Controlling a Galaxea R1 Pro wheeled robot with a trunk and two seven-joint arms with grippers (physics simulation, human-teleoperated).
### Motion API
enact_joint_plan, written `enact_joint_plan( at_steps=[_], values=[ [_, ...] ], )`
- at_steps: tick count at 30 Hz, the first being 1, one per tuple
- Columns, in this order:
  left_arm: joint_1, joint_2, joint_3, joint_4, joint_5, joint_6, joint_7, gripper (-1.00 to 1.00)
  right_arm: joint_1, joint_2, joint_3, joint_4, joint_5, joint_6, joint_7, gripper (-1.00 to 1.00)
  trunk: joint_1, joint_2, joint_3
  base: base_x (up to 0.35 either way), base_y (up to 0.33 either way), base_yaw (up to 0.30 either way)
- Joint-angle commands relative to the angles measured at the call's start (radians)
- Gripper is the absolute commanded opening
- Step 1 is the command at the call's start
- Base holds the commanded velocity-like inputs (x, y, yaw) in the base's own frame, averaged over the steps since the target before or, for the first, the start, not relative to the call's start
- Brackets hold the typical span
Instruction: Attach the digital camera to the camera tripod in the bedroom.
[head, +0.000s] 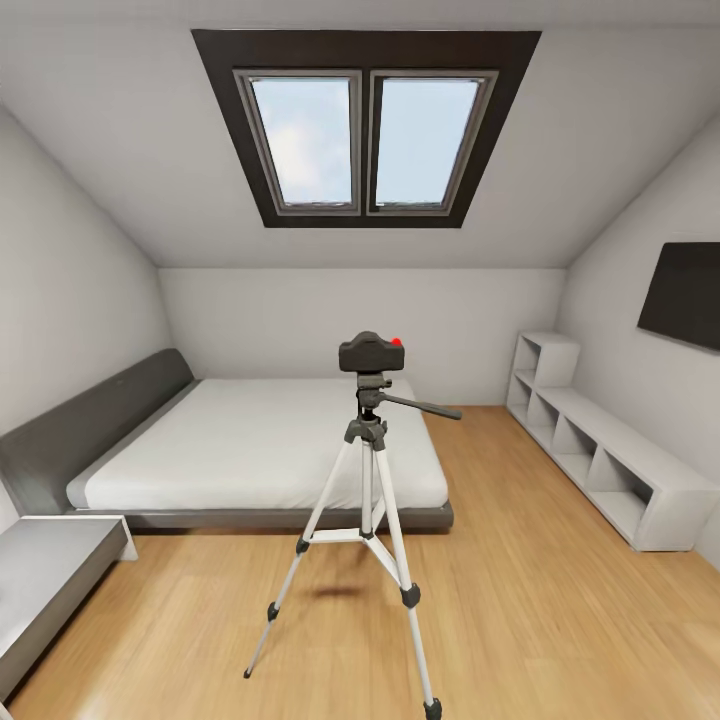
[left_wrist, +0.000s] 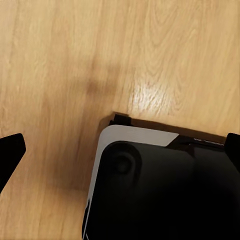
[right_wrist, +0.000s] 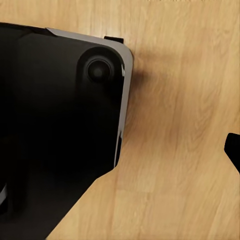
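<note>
Attic bedroom (head: 360, 290) under a sloped white ceiling, with a dark-framed double skylight (head: 365, 130) overhead and a wood floor (head: 560, 600) below. Low grey bed (head: 250, 450) with a white mattress against the back wall, white cube shelves (head: 590, 450) along one side, a dark flat panel (head: 682, 295) on the wall above them.

Centre of the head view: camera tripod (head: 365, 520) standing upright on the floor, three silver-white legs splayed, long axis vertical, dark handle reaching out sideways toward the shelves. On its pan head, the digital camera (head: 370, 352) — small, black, red button on top, sitting level and touching the mount, its longer side running across the view. Which way the lens faces: cannot be told. Judged from this, the attaching looks already done.

Wrist views looking down at wood floor and the dark robot base (left_wrist: 160, 190). Left gripper (left_wrist: 122, 150): dark fingertips (left_wrist: 11, 150) at opposite edges of the picture, spread wide, nothing between them. Right gripper: a single dark tip (right_wrist: 233, 150) at one edge — cannot tell whether released or clenched.

Camera and tripod well ahead of the robot and well apart from both grippers, which point floorward; neither arm clearly nearer. Any further move would mean reaching forward and up.
</note>
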Motion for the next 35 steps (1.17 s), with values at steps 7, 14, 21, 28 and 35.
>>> enact_joint_plan(
  at_steps=[7,14,21,28,35],
  values=[
    [0.000,-0.001,-0.008,0.002,0.008,-0.002,0.003,1.00,-0.001,-0.002,-0.006,0.002,0.011,-0.009,0.002,1.00,0.000,-0.001,0.000,0.000,0.000,0.000],
    [0.000,-0.001,-0.009,0.001,0.008,-0.002,0.003,1.00,-0.001,0.005,-0.007,-0.002,0.014,-0.013,0.002,1.00,0.000,-0.001,0.000,0.000,0.000,0.000],
    [0.000,0.000,-0.010,0.000,0.008,-0.002,0.003,1.00,-0.001,0.027,-0.008,-0.007,0.014,-0.015,0.002,1.00,0.000,-0.001,0.000,0.000,0.000,0.000],
    [0.000,0.000,-0.010,0.001,0.008,-0.002,0.003,1.00,-0.001,0.033,-0.008,-0.007,0.011,-0.015,0.002,1.00,0.000,-0.001,0.000,0.000,0.000,0.000],
    [0.000,0.000,-0.010,0.001,0.008,-0.002,0.003,1.00,-0.001,0.034,-0.006,-0.008,0.012,-0.015,0.002,1.00,0.000,-0.001,0.000,0.000,0.000,0.000]
  ],
)
